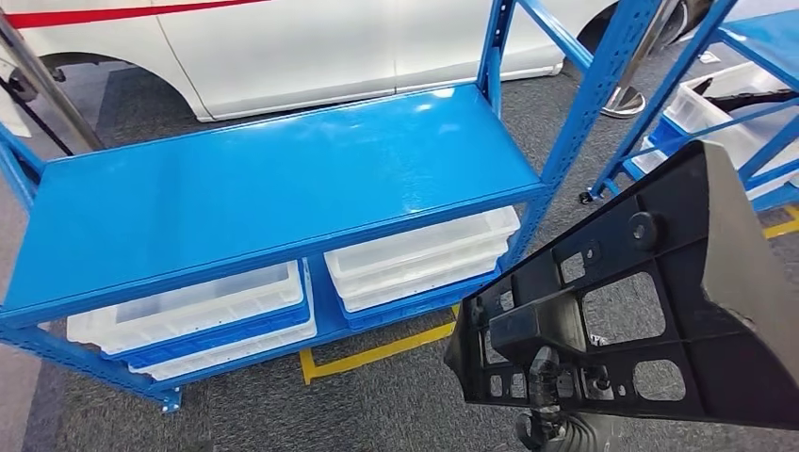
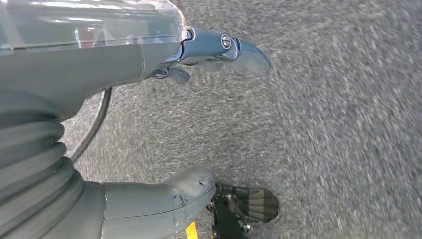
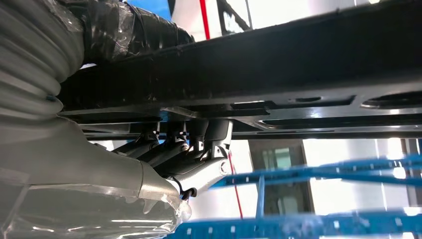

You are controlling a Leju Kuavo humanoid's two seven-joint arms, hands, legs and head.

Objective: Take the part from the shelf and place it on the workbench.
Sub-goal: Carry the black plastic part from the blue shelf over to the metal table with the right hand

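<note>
The main risk, I think, is that the part (image 1: 660, 301) slips or turns in the grip while it is carried, because it is a wide, flat black plastic piece with many openings, and the right hand (image 3: 184, 159) holds it only at one place near its edge, so most of its body hangs out far from the fingers (image 3: 169, 147). A second risk is a knock against the blue shelf (image 1: 264, 188), since the part's far corner reaches out toward the upright posts just beyond the hand. In the right wrist view the fingers are curled tightly up against the underside of the part, with the thumb on the other side, so this hand is closed around the part and not spread. The part is already off the shelf, up in the air above the grey carpet. The left hand (image 2: 209, 55) hangs beside the body over the carpet; its fingers are apart and it holds nothing. No bench is seen yet
</note>
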